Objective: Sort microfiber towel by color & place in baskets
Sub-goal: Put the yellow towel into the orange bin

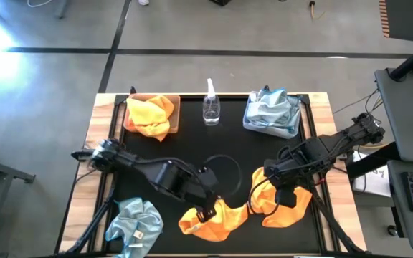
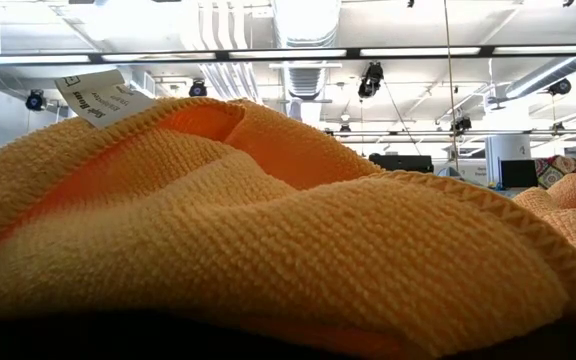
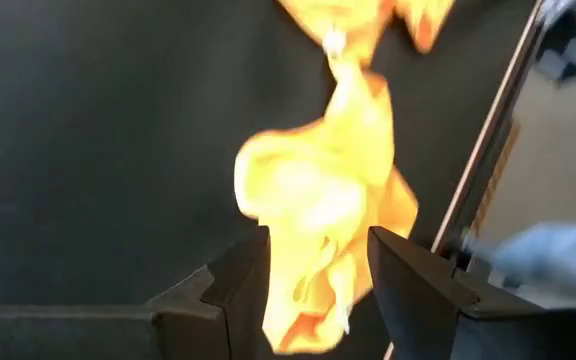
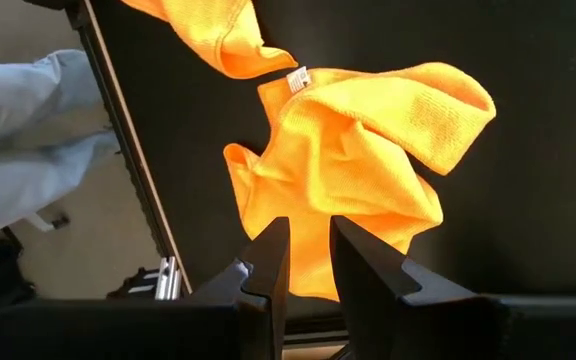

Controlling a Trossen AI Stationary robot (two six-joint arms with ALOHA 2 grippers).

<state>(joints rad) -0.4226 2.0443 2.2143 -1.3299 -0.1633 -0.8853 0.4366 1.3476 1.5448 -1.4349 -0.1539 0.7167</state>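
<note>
Two orange towels lie side by side near the table's near edge: the left orange towel point(image 1: 205, 221) point(image 3: 318, 200) and the right orange towel point(image 1: 287, 206) point(image 4: 358, 160). My left gripper point(image 1: 208, 212) point(image 3: 318, 285) stands over the first, part open. My right gripper point(image 1: 285, 193) point(image 4: 310, 265) is over the second, nearly shut on nothing. A pale blue towel point(image 1: 135, 226) lies at the near left corner. The tan basket point(image 1: 130, 100) holds an orange towel, and the grey-blue basket point(image 1: 249, 120) holds blue ones. In the low view an orange towel point(image 2: 268, 240) with a white tag fills the picture. My left gripper hovers above the left orange towel, its two fingers part open. The cloth spreads on the black mat beyond the fingers. My right gripper hovers above the right orange towel, its two fingers nearly shut on nothing. The cloth spreads out on the mat ahead of the fingers, slack.
A clear spray bottle point(image 1: 211, 106) stands between the two baskets at the far edge. A dark cable loop point(image 1: 224, 168) hangs from my left arm above the table. The mat's metal rim point(image 4: 133, 170) runs close to the right towel.
</note>
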